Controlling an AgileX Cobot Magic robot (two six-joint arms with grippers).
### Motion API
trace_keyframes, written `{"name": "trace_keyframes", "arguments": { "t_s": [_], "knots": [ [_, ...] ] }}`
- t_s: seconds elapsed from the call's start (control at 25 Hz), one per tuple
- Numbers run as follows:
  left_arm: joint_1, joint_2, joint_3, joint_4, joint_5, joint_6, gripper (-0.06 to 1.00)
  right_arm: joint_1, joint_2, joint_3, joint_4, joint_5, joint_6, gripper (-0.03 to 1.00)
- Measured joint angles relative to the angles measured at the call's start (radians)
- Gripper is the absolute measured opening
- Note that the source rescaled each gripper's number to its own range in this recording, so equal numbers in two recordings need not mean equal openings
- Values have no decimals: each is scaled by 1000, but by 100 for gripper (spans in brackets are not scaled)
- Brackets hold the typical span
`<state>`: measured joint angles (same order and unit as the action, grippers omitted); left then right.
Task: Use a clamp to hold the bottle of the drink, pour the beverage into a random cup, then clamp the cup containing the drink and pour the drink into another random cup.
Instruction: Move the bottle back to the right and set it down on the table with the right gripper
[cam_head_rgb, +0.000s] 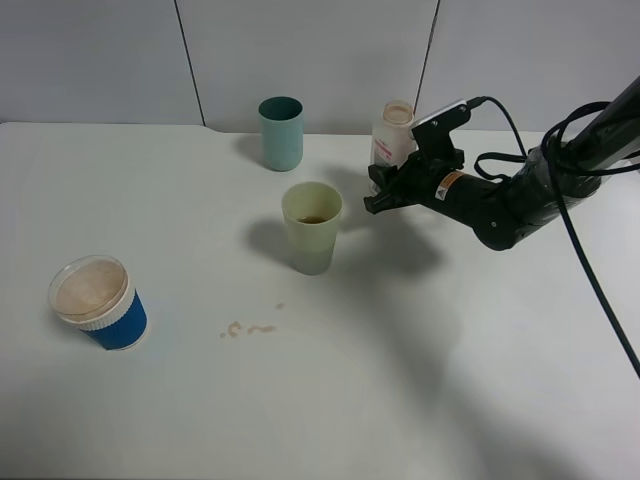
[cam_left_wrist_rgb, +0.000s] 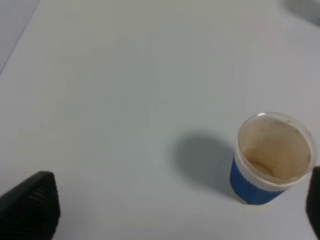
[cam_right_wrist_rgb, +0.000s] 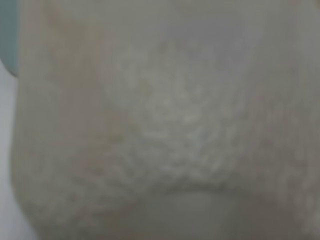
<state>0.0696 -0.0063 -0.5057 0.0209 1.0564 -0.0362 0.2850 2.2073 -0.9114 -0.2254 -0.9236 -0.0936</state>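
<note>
The bottle (cam_head_rgb: 393, 130) stands upright at the back right of the table, translucent, with a red-printed white label. My right gripper (cam_head_rgb: 384, 190) is shut on its lower body; in the right wrist view the bottle (cam_right_wrist_rgb: 165, 125) fills the frame as a pale blur. The pale yellow-green cup (cam_head_rgb: 312, 228) stands just left of the gripper, with a little dark brown beverage (cam_head_rgb: 314, 219) in its bottom. The blue cup (cam_head_rgb: 97, 301) with the white ribbed band sits at the front left. My left gripper (cam_left_wrist_rgb: 172, 215) hovers open above the table, with the blue cup (cam_left_wrist_rgb: 272, 160) near one fingertip.
A darker teal tumbler (cam_head_rgb: 281, 132) stands at the back, left of the bottle. Small brown spill marks (cam_head_rgb: 248, 328) lie on the white table (cam_head_rgb: 450, 380) in front of the yellow-green cup. A grey panelled wall runs behind the table's far edge.
</note>
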Motion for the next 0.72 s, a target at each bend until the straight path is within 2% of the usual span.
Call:
{"name": "trace_keyframes", "arguments": {
  "t_s": [0.72],
  "knots": [
    [0, 0, 0, 0, 0, 0, 100, 0, 0, 0, 69, 30, 0, 0]
  ]
}}
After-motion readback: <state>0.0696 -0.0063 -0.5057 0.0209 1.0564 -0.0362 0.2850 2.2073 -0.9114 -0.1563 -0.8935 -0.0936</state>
